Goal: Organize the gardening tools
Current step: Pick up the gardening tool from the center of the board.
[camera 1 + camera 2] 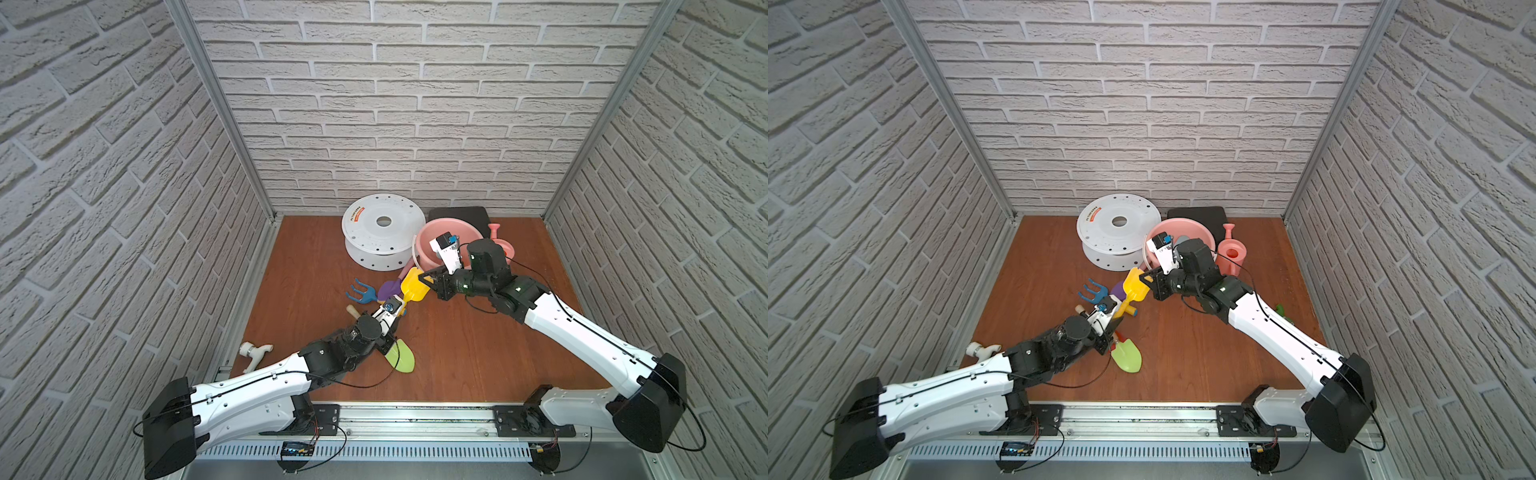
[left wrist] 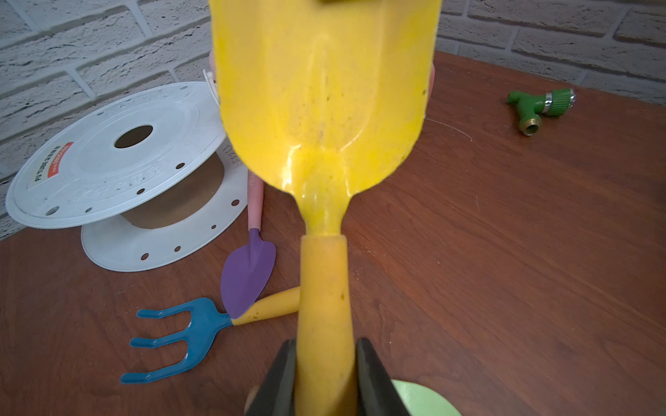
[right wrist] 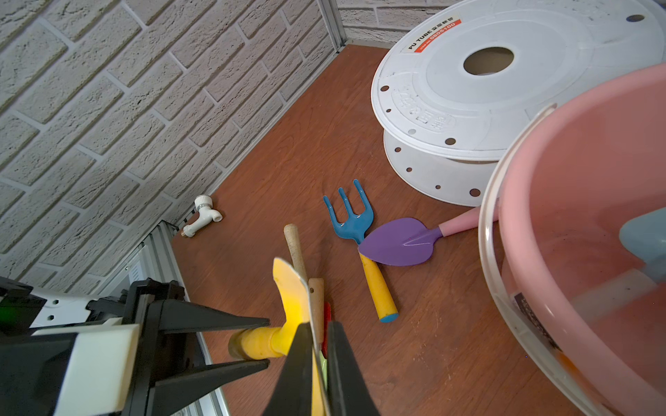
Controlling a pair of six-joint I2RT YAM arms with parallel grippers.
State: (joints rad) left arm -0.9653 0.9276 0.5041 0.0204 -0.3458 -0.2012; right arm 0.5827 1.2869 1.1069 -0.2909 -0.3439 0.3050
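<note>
Yellow scoop [image 2: 324, 108]: glossy plastic, trough-shaped blade, round handle; dark specks and scuffs are seen on it. It is held off the table mid-floor, just beside the pink bucket [image 1: 457, 226], near the purple trowel [image 3: 400, 243] and blue claw fork [image 3: 351, 219]. The left gripper [image 2: 325, 347] is opening around the handle. The right gripper [image 3: 320, 326] is pinched nearly closed on the blade edge. The white spool [image 3: 486, 90] label is read as "PU TUBE", the red strip as "0805-100".
</note>
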